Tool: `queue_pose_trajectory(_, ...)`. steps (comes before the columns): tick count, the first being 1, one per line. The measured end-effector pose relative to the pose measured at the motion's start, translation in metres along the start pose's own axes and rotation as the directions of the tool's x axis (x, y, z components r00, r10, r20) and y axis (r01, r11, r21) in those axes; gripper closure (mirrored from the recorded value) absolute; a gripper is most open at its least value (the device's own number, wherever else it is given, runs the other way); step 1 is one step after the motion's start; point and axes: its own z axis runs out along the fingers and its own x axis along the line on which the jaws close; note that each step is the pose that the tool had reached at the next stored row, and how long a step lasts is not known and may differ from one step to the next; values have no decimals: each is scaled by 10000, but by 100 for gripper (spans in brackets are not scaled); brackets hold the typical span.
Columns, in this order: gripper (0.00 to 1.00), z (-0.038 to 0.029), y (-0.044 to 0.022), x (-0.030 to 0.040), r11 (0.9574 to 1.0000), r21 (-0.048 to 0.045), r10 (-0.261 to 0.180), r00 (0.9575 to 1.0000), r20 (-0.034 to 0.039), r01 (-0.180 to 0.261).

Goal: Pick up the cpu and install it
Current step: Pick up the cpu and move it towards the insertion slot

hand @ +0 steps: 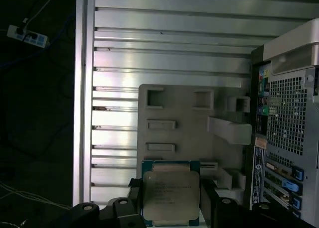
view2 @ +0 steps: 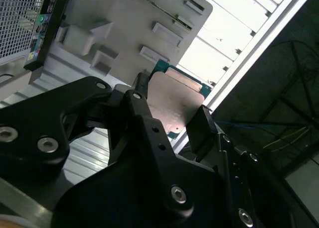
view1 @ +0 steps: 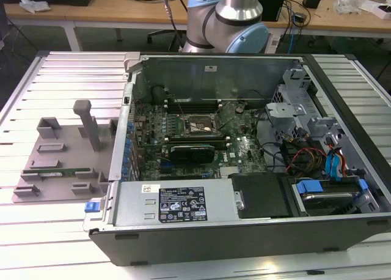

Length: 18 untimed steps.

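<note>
Slatted alu desk [view1: 61, 231] in a lab w/ an open PC case [view1: 244, 231] lying on its side. A grey fixture tray [view1: 61, 151] sits on the slats just beside the case, on the exterior view's left.

In both wrist views the claw [hand: 171, 200] is clamped on the cpu [hand: 171, 188]. The black fingers [view2: 202, 126] press on two opposite edges, and the silvery lid faces the first wrist cam w/ the green rim showing round it. The chip is clear of the desk, hanging above the fixture tray w/ the case's rear panel off to one side. It looks roughly level to the slats, though exact tilt is hard to call.

Key relation: the target, the black socket frame [view1: 198, 126], is mid-motherboard [view1: 244, 148] inside the case, i.e. across the case wall from the tray, towards the exterior view's right. So from the claw the socket lies over that wall and down into the case.

The cpu is near-square, so there's no long axis to speak of; corner/notch orientation vs the socket can't be read here. The graphics card [view1: 192, 151] sits just beside the socket frame, so I'd guess approach room is tight on that side.
</note>
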Motion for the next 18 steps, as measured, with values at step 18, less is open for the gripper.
queue_pose_trajectory(18, 45, -54, -10, -216, 10000, 25, 0, 10000, -1, 0)
